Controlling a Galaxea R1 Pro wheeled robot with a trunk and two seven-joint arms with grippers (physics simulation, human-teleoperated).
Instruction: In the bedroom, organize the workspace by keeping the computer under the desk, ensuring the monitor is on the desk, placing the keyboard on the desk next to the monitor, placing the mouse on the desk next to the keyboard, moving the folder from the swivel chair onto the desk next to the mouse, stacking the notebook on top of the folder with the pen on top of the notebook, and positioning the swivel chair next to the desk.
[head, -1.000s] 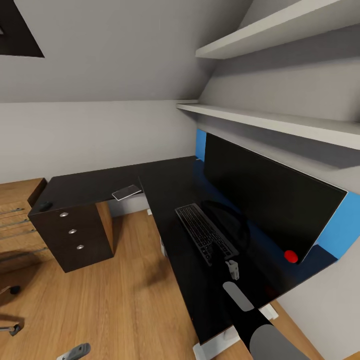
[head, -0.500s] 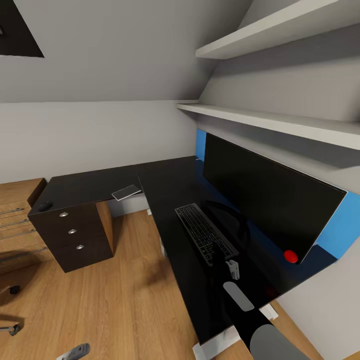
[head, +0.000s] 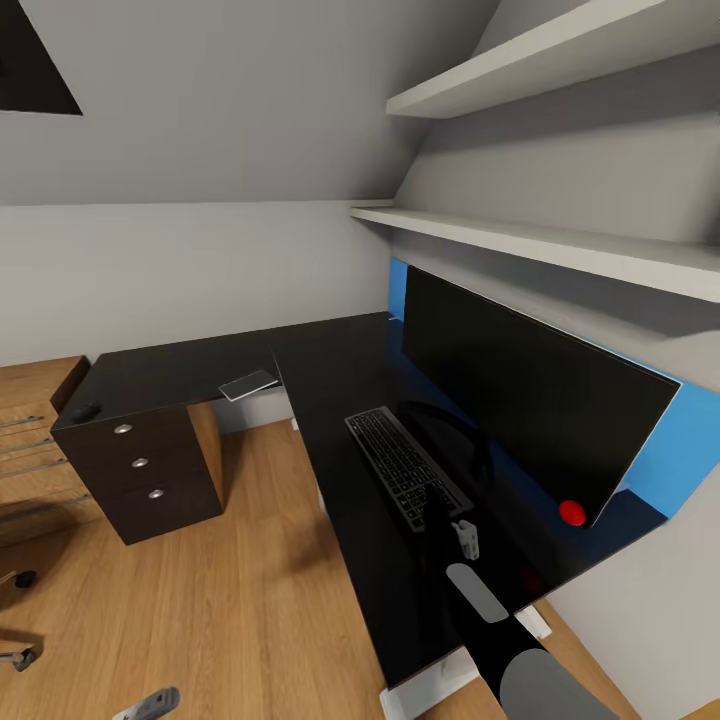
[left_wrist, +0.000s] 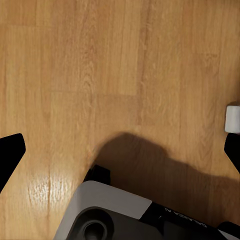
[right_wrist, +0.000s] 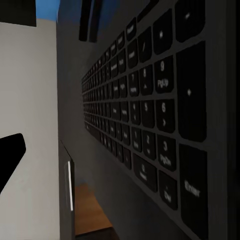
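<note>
The black desk (head: 330, 370) runs in an L along the walls. The wide black monitor (head: 520, 390) stands on its right wing, and the black keyboard (head: 400, 462) lies flat in front of it. My right gripper (head: 437, 508) hangs at the keyboard's near end; in the right wrist view the keyboard (right_wrist: 150, 110) looms close beside one black fingertip (right_wrist: 11, 152), the jaws spread open. The small black mouse (head: 85, 411) sits on the desk's far left corner. The grey notebook (head: 248, 385) lies at the desk's inner edge. My left gripper (left_wrist: 120, 150) is open over the floor.
A black drawer unit (head: 140, 465) with silver knobs stands under the desk's left end, a wooden dresser (head: 30, 385) beside it. Chrome legs and a caster of the swivel chair (head: 22, 657) poke in at the left edge. Wall shelves (head: 520, 240) overhang the monitor. Wooden floor (head: 220, 580) lies open between.
The whole picture has slid slightly to the left, so the camera has moved. My right arm and the keyboard keep the same pose; nothing on the desk has shifted.
</note>
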